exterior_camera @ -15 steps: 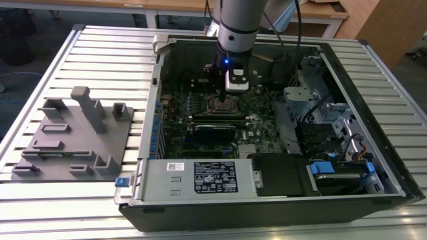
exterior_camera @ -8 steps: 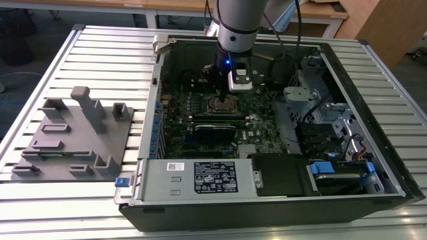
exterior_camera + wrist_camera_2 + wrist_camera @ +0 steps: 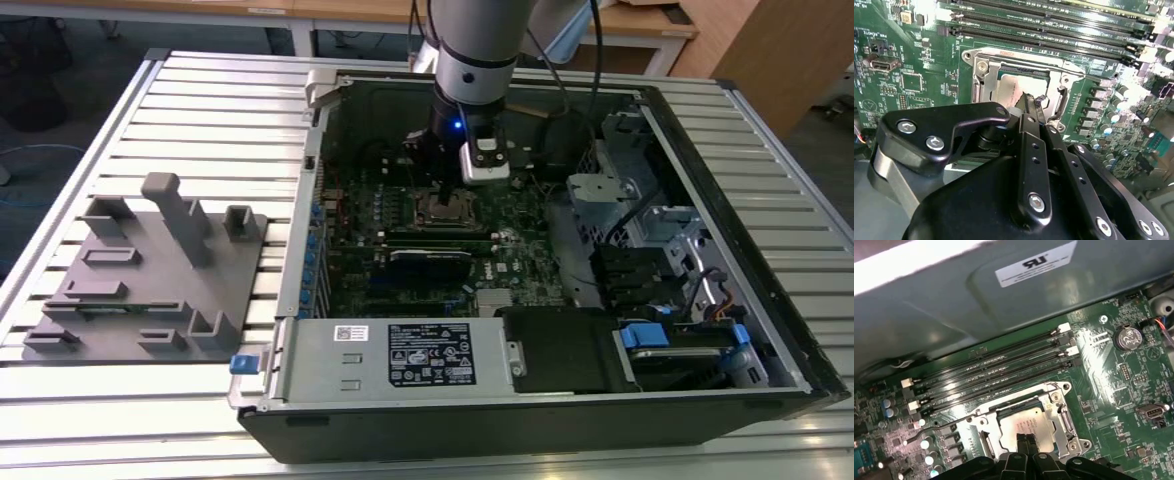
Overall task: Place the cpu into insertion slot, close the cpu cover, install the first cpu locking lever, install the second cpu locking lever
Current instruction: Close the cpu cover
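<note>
The cpu (image 3: 1021, 426) lies in the insertion slot (image 3: 1066, 420) on the green board, its dull silver top showing through the window of the cpu cover (image 3: 989, 416). The cover lies flat around it. A thin metal lever (image 3: 936, 429) sticks out sideways from the socket. My gripper (image 3: 1024, 439) is shut, both black fingertips (image 3: 1030, 100) pressed together and resting on the chip's edge by the cover (image 3: 981, 82). Nothing shows between the fingers. In the exterior view the gripper (image 3: 447, 188) stands straight over the socket (image 3: 447, 210) inside the open computer case.
Long black memory slots (image 3: 994, 375) run just beyond the socket, with the case wall (image 3: 1004, 300) behind them. A coin battery (image 3: 1126, 337) sits on the board. The power supply (image 3: 400, 355) and drive cages (image 3: 667, 240) hem in the board. A grey fixture (image 3: 147, 270) stands outside the case.
</note>
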`<state>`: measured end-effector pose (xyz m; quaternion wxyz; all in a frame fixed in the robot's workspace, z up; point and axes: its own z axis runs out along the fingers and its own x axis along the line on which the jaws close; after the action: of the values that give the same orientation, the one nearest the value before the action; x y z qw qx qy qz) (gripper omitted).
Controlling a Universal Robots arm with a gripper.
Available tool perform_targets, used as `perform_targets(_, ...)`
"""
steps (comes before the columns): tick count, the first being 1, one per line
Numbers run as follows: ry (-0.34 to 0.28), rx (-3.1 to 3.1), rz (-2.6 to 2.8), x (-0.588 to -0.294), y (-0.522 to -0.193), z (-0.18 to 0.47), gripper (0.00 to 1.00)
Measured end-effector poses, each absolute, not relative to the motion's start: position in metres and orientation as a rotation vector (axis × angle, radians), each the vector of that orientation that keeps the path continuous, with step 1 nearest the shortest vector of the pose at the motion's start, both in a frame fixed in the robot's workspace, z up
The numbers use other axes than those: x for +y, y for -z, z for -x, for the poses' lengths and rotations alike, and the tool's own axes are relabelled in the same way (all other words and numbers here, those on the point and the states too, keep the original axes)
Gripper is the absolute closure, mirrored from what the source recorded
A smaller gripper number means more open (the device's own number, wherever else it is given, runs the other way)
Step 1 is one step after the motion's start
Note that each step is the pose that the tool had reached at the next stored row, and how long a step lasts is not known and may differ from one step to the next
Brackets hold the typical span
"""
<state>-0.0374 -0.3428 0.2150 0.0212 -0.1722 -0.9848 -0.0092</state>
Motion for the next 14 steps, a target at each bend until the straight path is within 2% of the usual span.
perform_targets(14,0.027,-3.066,0.447,-0.3428,-0.2150,0.0375,0.90)
